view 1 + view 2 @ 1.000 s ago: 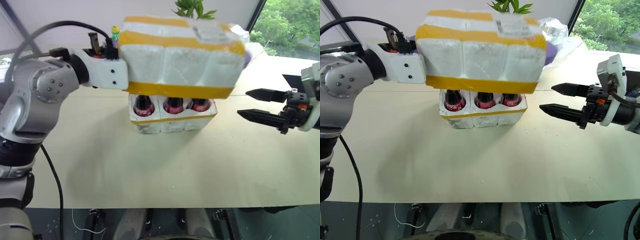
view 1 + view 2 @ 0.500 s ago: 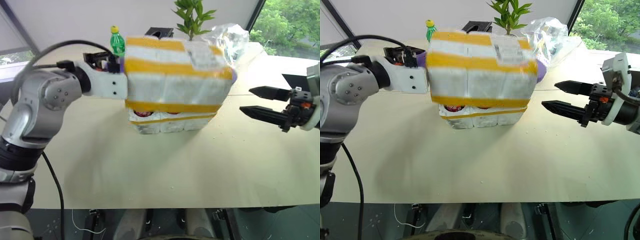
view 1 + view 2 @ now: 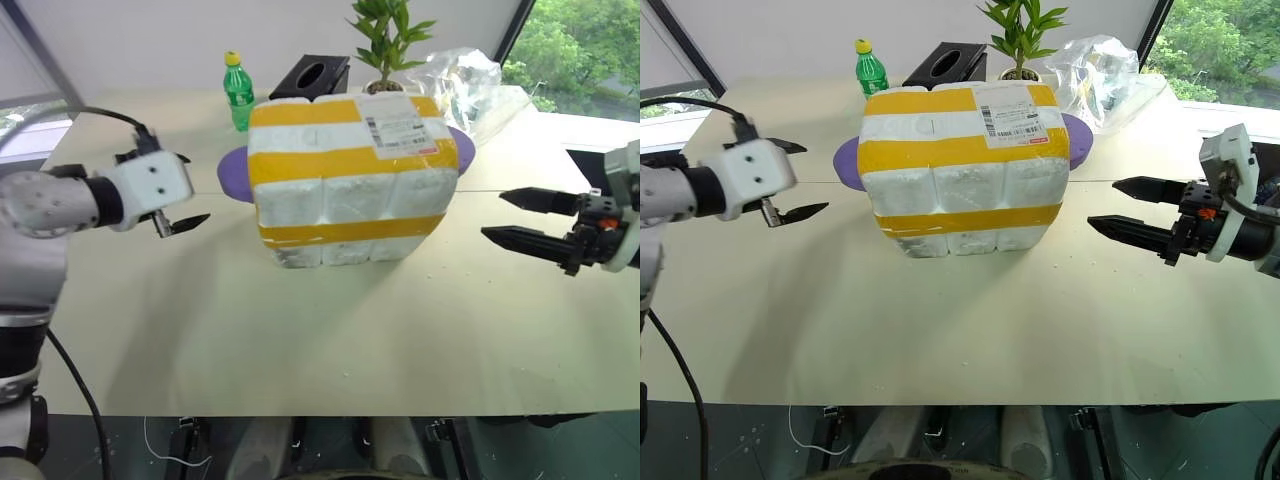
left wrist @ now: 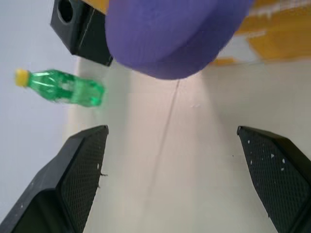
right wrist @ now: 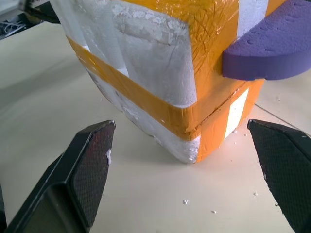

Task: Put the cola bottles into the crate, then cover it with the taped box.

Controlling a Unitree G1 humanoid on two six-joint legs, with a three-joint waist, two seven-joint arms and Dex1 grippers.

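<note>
Both grippers are seen wide open, empty. L gripper [image 3: 790, 180] is held just off the taped box's [image 3: 965, 170] side; R gripper [image 3: 1118, 207] is held apart on the opp. side. Between them the box is set down over the crate [image 3: 950, 243]; bottles are hidden. Beyond, a green bottle [image 3: 870, 68] is stood.

The white shipping label [image 3: 1013, 115] on top of the large white styrofoam box with wide yellow tape bands [image 3: 965, 170] carries a barcode and lines of small print with a red strip; none of it is legible.
</note>
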